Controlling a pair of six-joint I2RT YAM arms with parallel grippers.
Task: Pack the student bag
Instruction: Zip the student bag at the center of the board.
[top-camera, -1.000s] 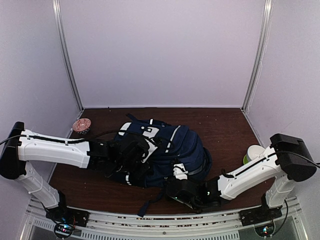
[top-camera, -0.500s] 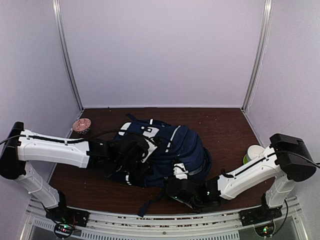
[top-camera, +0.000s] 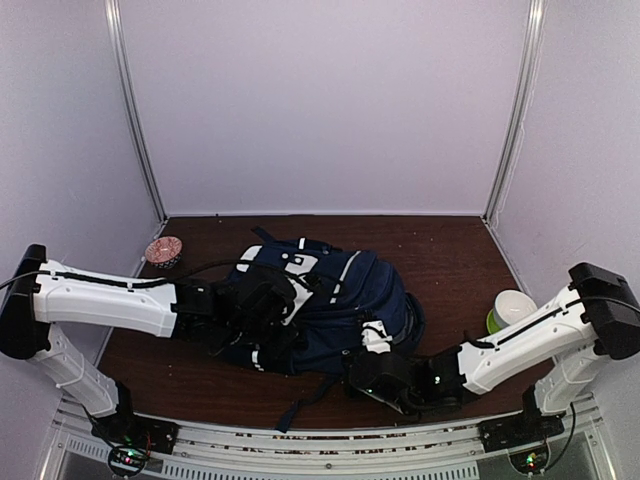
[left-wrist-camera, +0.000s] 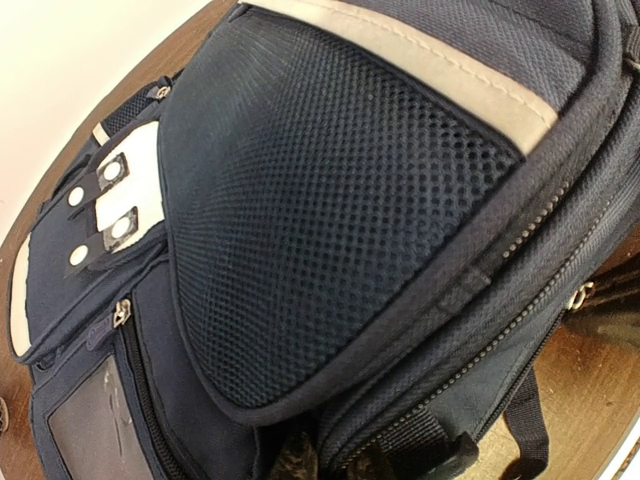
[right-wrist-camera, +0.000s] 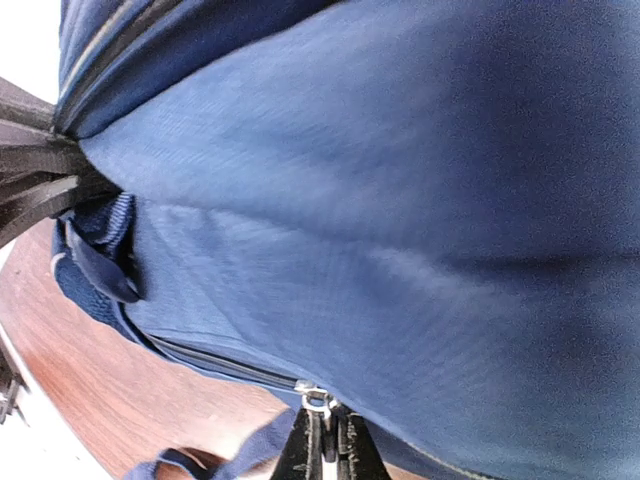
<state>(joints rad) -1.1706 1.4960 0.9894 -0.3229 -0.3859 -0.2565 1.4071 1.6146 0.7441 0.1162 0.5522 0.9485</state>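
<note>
Student bag (top-camera: 335, 290): lying flat between both grippers.
Right gripper (right-wrist-camera: 325, 445): at bag's near edge, jaws newly together, pinching zipper pull (right-wrist-camera: 314, 397). It has shifted rightward along the bag, so a zip run is likely beginning.
Left gripper (top-camera: 268, 330): at bag's left side, grip unclear.

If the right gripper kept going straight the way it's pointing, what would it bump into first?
The right gripper is shut on the zipper pull, right at its tips. Straight beyond that is the blue fabric side of the student bag, so it would probably push into that.
</note>
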